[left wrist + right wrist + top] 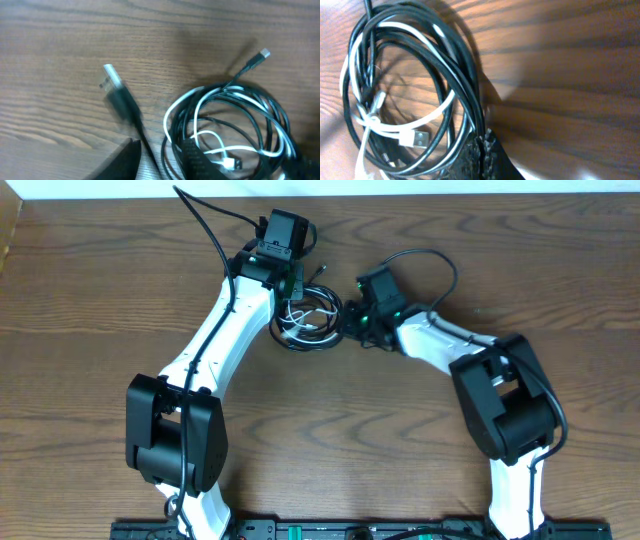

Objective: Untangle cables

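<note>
Right wrist view: the right gripper [482, 146] had its pads [493, 152] pressed together on the rim of the coil [462, 55], with strands of black cable [475, 100] running into the seam between them (pinched, as far as that view showed). Inside those loops lay the white cable [395, 131], wound around itself near its flat USB plug [421, 138]. Across the bundle, the left gripper [160, 159] stood with its fingers [196, 159] apart. A black lead ending in a USB-A plug [111, 76] ran down between them unclamped, and a smaller plug [264, 53] stuck out from the coil's far side. From overhead the coil sat between the two grippers on the wooden table [100, 290], about midway across and closer to the far edge than to the arm bases. I judged the step to be the first pull: one side anchored, the other letting a strand go. The next move would call for the left fingers to stay clear while the right gripper drew the bundle away to the right, so the loops slipped rather than tightened. Bare wood lay to both sides and toward the bases; the far edge was the nearest limit.
</note>
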